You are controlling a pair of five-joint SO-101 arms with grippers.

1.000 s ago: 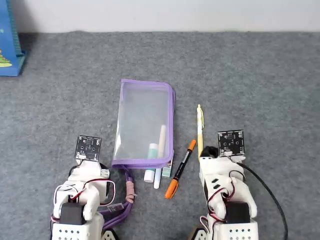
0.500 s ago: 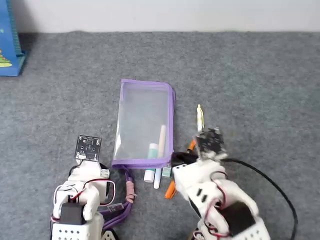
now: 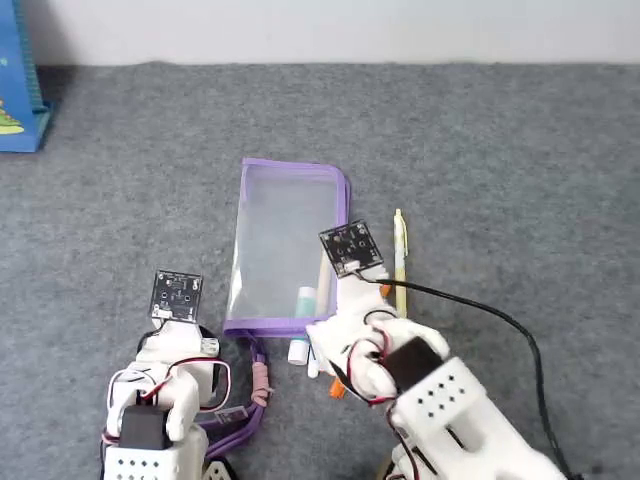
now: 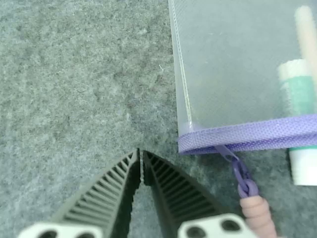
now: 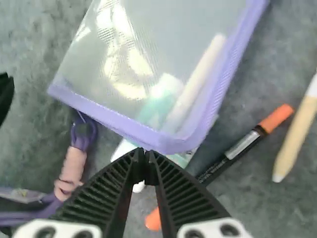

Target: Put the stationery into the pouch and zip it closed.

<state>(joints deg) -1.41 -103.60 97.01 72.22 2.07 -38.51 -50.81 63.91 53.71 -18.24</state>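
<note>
Two grippers, left [image 4: 141, 159] and right [image 5: 144, 161], have fingers pressed together, empty. The pouch [image 3: 285, 235] lies mid-table, with the orange marker [image 5: 238, 146] and yellow pen [image 3: 400, 250] just right of it.

Grey felt mat [image 3: 520, 150] covers my whole table. A blue box [image 3: 18, 90] with a green picture stands at the far left edge, near the white back wall [image 3: 350, 30].
</note>
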